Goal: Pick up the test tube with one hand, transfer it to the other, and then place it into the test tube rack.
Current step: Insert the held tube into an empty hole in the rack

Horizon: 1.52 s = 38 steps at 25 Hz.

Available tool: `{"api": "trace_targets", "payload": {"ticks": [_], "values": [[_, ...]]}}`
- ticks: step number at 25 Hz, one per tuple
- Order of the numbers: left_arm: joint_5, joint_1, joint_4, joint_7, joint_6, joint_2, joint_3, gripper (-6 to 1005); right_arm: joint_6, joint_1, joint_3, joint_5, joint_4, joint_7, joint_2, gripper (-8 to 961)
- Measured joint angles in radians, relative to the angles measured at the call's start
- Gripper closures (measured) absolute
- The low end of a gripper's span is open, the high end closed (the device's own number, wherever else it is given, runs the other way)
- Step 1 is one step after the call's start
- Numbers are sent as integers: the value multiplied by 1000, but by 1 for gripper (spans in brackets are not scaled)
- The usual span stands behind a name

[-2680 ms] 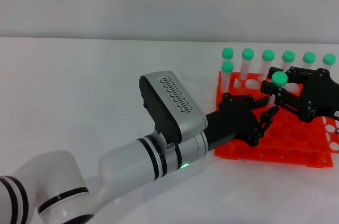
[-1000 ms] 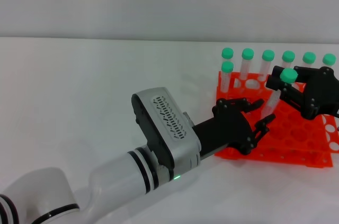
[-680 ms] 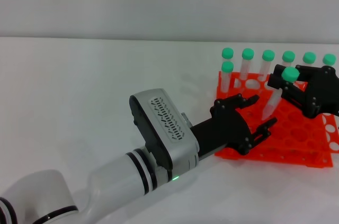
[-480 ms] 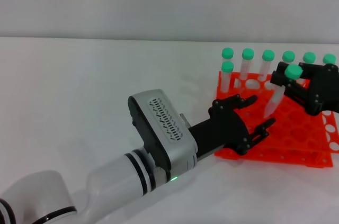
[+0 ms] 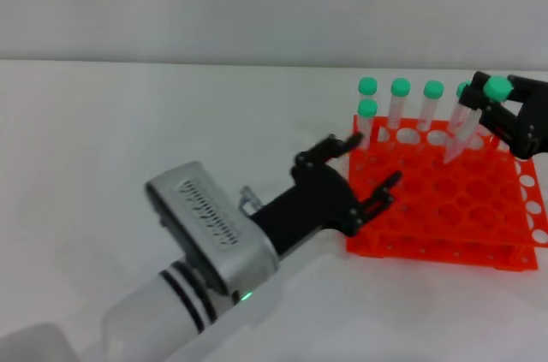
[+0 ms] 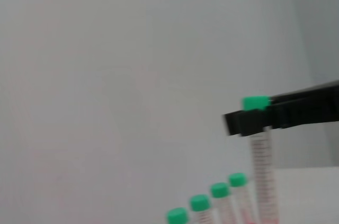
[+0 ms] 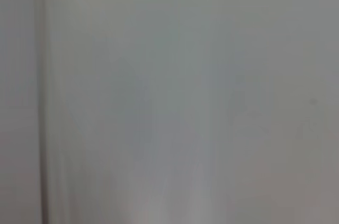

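My right tool (image 5: 497, 114) grips the test tube (image 5: 467, 127), a slim clear tube with a green cap, tilted above the far right of the orange test tube rack (image 5: 445, 199). My left tool (image 5: 355, 178) hangs spread wide by the rack's near-left corner. My left wrist view alone shows printed markings down the tube (image 6: 260, 166).

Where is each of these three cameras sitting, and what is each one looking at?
Head view: above, looking down at the test tube rack; left end effector open, right end effector holding the test tube.
Left wrist view: on the left arm, seeing that same test tube.
Right wrist view: only a blank surface.
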Motion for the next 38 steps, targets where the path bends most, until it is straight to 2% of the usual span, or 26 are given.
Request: {"api": "trace_targets", "payload": {"ticks": [3, 10, 13, 15, 16, 18, 22, 26, 38], "values": [[-1, 32, 1, 2, 30, 0, -9, 287, -13, 3, 5, 19, 0, -3, 3, 744], [-4, 135, -21, 16, 122, 2, -18, 182, -56, 49, -2, 33, 4, -7, 5, 744], [-21, 202, -47, 29, 197, 3, -42, 137, -71, 67, -2, 35, 10, -7, 10, 744], [-34, 222, -53, 32, 219, 3, -50, 107, -83, 77, -3, 35, 15, -8, 15, 744], [-67, 258, -70, 36, 266, 5, -62, 107, -88, 81, -6, 35, 21, -13, 17, 744], [-97, 278, -90, 36, 300, 5, -64, 106, -94, 87, -11, 35, 40, -27, 18, 744], [-168, 306, -118, 37, 338, 6, -64, 105, -114, 103, -31, 32, 80, -58, 19, 743], [-229, 331, -145, 33, 382, 8, -64, 105, -176, 130, -96, 54, 112, -95, 23, 743], [-298, 340, -158, 30, 395, 8, -65, 105, -279, 210, -127, 124, 232, -191, 23, 743]]}}
